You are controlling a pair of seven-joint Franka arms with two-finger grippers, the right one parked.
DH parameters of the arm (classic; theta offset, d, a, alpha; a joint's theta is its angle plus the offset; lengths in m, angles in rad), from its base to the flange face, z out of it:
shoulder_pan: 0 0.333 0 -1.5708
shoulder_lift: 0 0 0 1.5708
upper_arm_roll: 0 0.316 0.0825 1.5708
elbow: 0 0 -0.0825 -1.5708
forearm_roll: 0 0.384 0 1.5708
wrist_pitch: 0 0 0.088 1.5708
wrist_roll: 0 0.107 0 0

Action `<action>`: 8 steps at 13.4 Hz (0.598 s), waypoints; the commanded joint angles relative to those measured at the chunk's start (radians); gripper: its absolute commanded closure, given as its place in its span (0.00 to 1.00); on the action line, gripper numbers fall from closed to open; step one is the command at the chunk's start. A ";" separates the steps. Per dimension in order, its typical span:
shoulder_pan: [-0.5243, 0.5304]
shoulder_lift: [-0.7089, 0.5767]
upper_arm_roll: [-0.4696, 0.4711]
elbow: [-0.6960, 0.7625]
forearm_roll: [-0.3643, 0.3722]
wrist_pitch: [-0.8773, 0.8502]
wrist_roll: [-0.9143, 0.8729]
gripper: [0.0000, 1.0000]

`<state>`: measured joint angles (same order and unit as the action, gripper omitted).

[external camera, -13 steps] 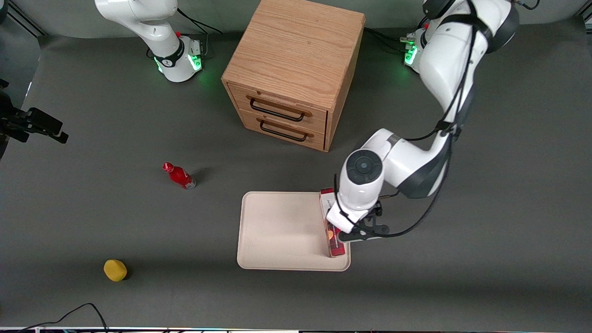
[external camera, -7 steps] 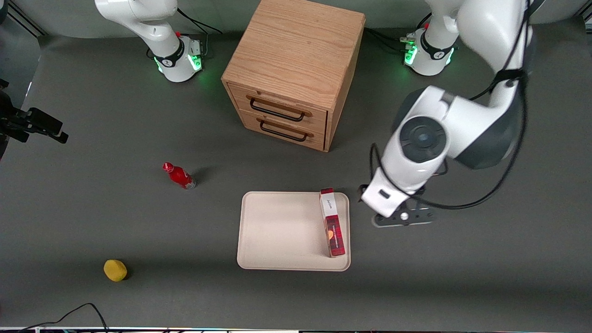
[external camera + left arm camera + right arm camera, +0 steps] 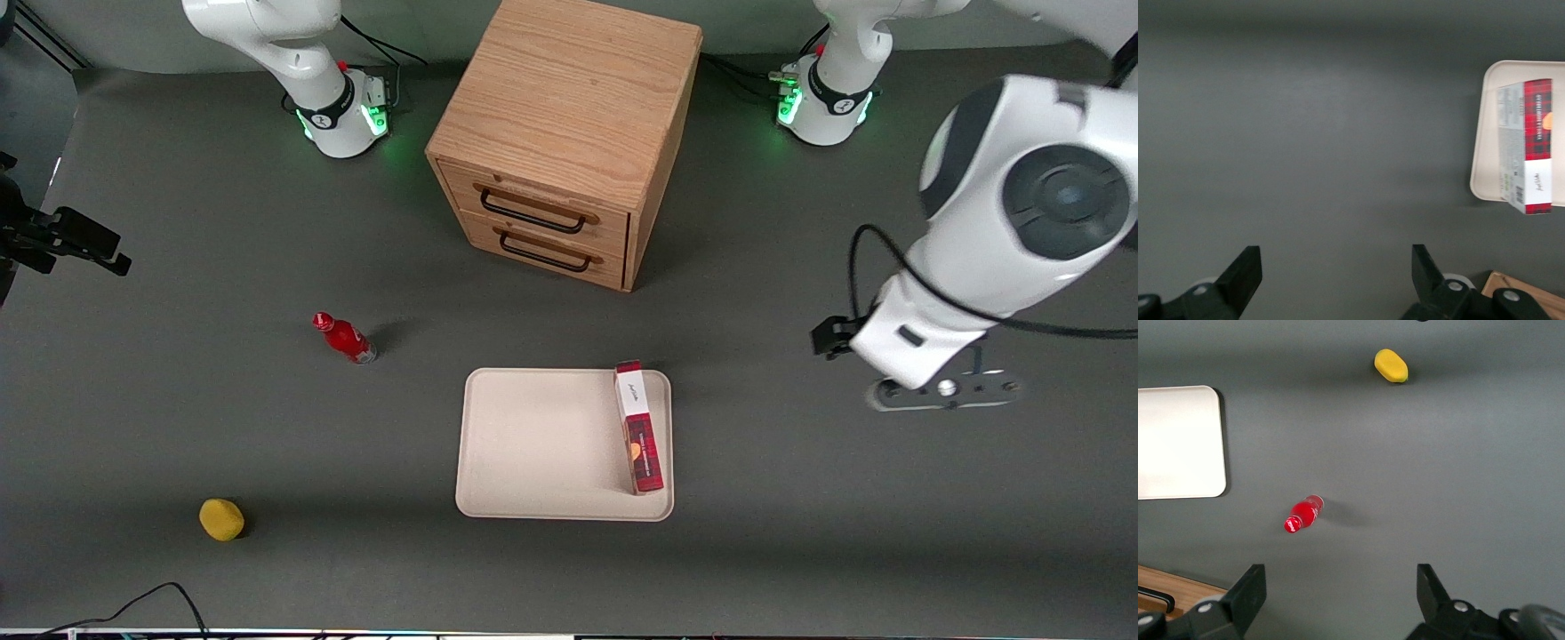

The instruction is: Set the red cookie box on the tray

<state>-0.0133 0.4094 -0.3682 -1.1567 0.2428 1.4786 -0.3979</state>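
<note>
The long slim red plaid cardboard cookie box [image 3: 639, 428] is lying flat on the cream-white rectangular tray [image 3: 533, 444], along its rim toward the working arm's end; looks light, stiff, crushable, so I'd be pinching across its narrow width at mid-length; the left gripper [image 3: 1336, 277] is hanging over bare tabletop well apart, fingers spread, holding nothing

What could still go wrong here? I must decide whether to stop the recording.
The long red plaid cookie box lies along the cream rectangular tray's edge toward the working arm, its white-label end at the rim; a nudge might tip it off. The open claw hangs over bare table, away from the tray, so little threatens it.
</note>
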 commanded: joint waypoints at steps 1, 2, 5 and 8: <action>0.065 -0.070 -0.003 -0.032 -0.014 -0.066 0.095 0.00; 0.100 -0.092 0.000 -0.034 -0.014 -0.076 0.155 0.00; 0.110 -0.202 0.125 -0.109 -0.058 -0.077 0.279 0.00; 0.090 -0.261 0.279 -0.155 -0.137 -0.093 0.364 0.00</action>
<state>0.0947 0.2239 -0.1741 -1.2272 0.1464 1.3839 -0.0953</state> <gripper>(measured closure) 0.000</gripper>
